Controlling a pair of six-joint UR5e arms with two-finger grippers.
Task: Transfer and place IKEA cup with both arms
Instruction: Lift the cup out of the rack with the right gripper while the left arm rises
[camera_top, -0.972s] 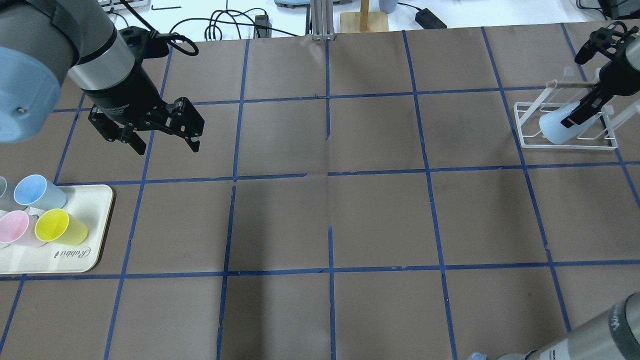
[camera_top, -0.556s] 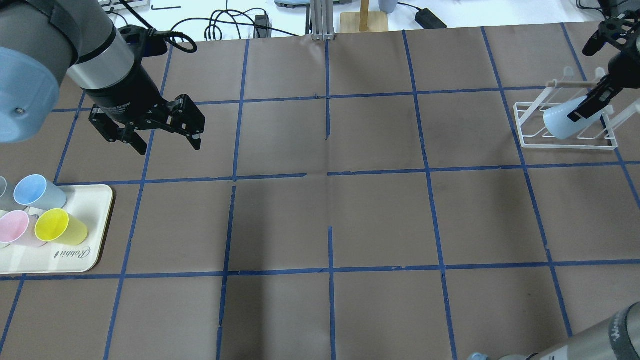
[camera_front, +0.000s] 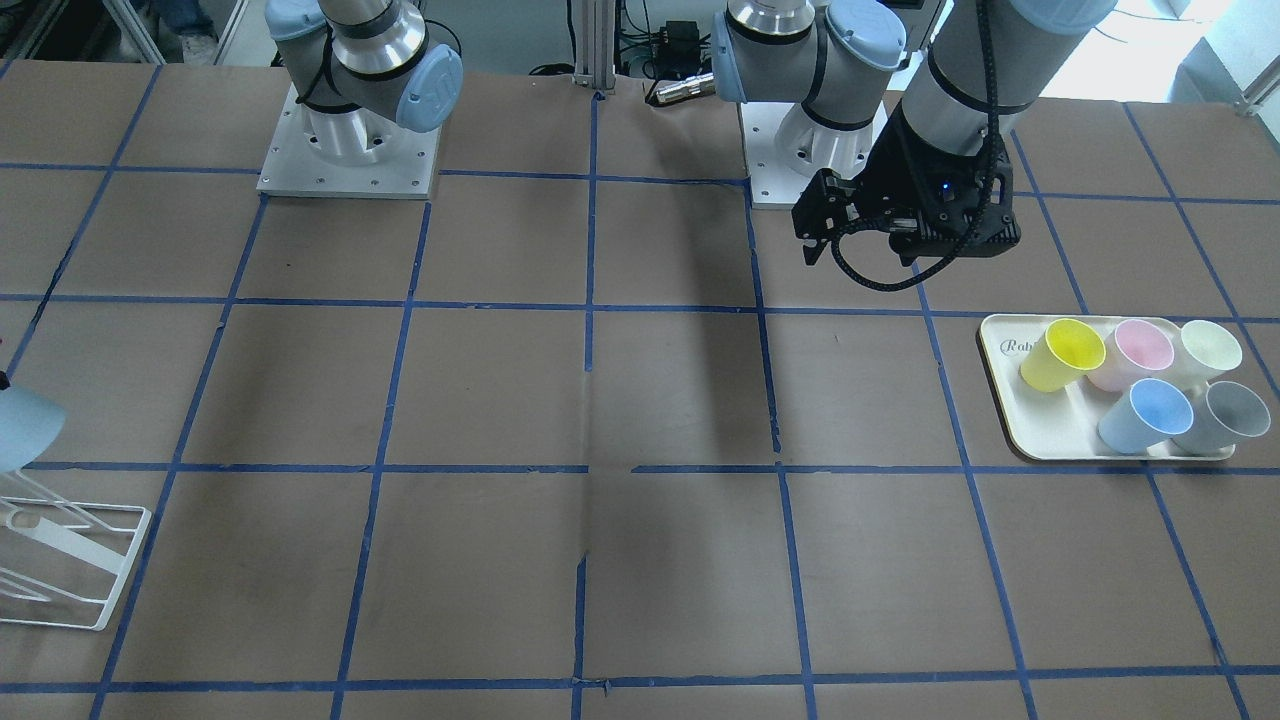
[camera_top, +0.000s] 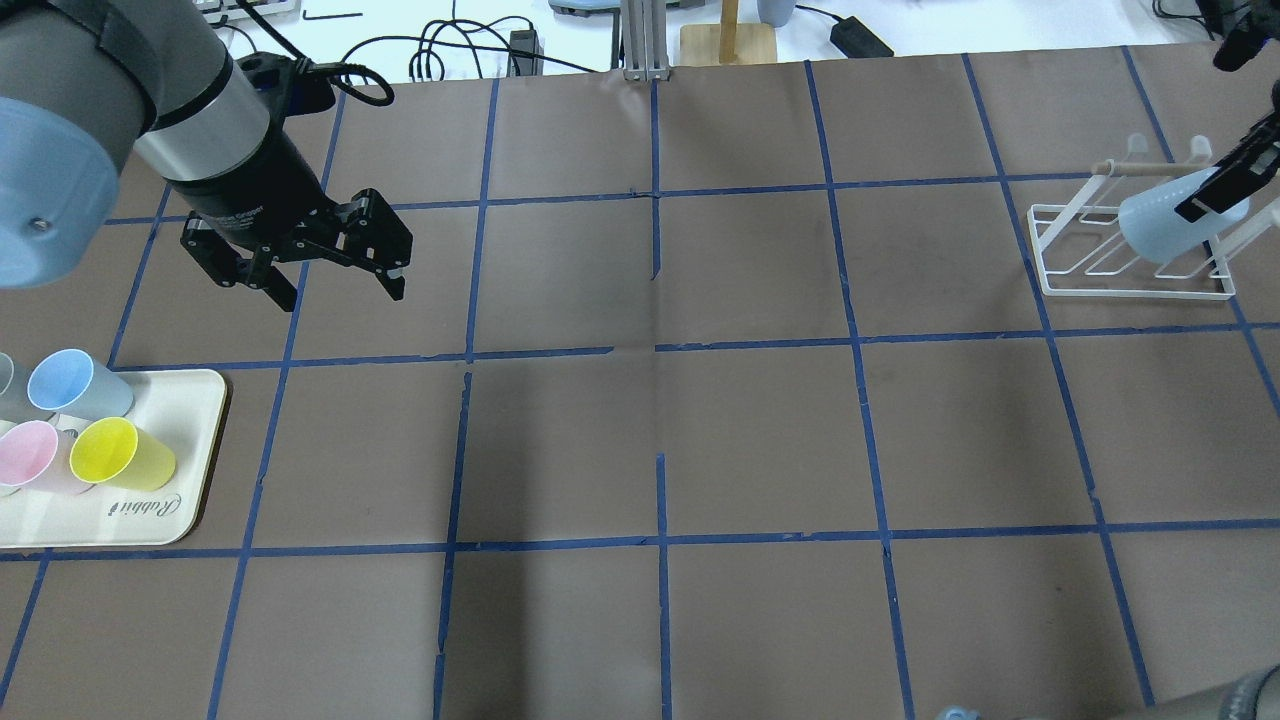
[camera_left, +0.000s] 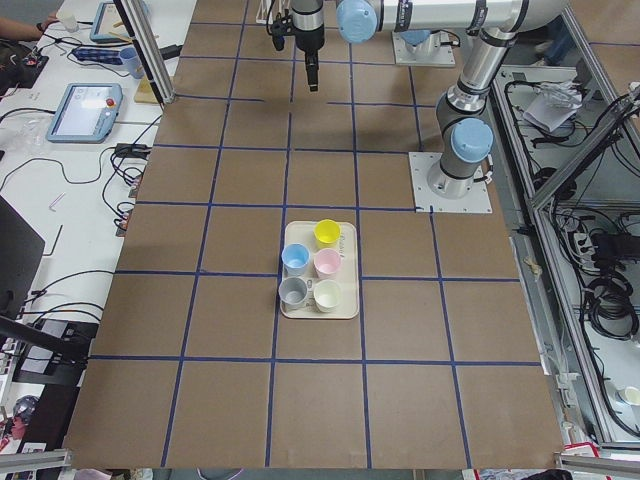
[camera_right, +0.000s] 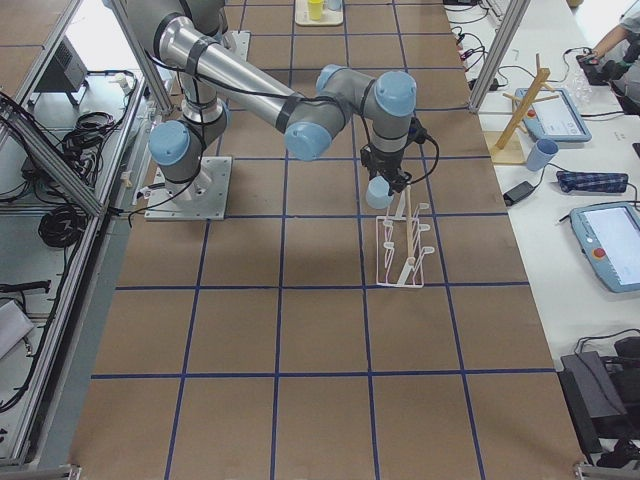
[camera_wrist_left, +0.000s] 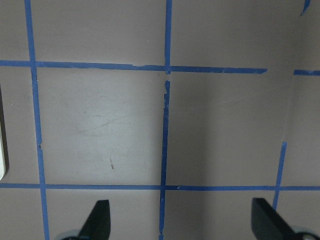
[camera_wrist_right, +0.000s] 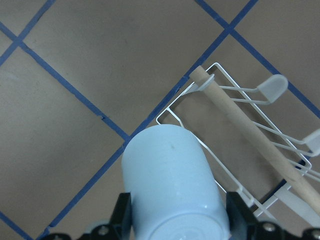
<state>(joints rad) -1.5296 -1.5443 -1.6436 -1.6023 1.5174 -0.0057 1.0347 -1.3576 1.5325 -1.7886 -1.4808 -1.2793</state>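
Observation:
The pale-blue IKEA cup is held in my right gripper, whose jaws are shut on its sides near the base. It hangs tilted just above the white wire rack at the far right. The cup also shows in the right wrist view, in the exterior right view and at the left edge of the front view. My left gripper is open and empty above the table at the left, apart from the tray. The left wrist view shows its fingertips wide apart over bare table.
A cream tray at the near left holds a blue twin cup, a yellow cup, a pink cup and others. A wooden rod lies across the rack's pegs. Cables lie beyond the table's far edge.
My right gripper has lifted the cup higher above the rack. My left gripper has barely moved and stays open.

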